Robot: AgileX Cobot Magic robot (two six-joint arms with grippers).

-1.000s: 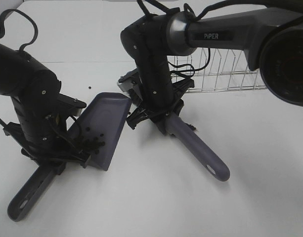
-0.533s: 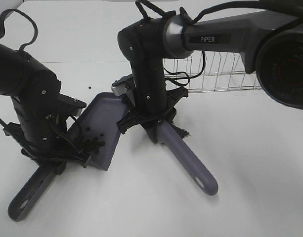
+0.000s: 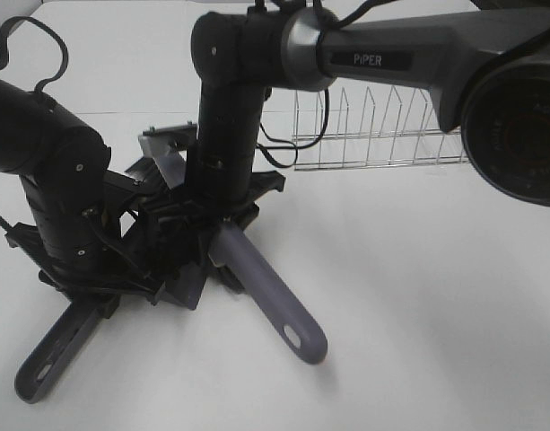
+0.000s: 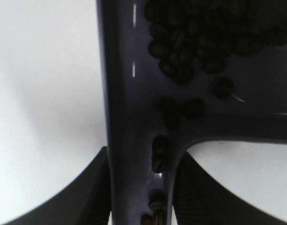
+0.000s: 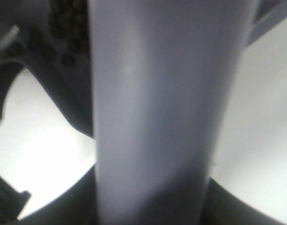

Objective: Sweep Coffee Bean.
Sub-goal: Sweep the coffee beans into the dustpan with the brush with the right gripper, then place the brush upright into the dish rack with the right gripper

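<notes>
My left gripper (image 4: 142, 197) is clamping the dustpan (image 4: 127, 108) tilted so coffee beans (image 4: 180, 47) are pooling inside it; my right gripper (image 3: 216, 241) is clamping the brush (image 3: 275, 305), pushing beans into the dustpan.

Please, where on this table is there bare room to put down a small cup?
The widest bare patch of table lies in front of the wire rack, right of the brush handle. A smaller one sits at the front, between that handle and the dustpan handle. Crowded: left of centre, where the two tools meet.
</notes>
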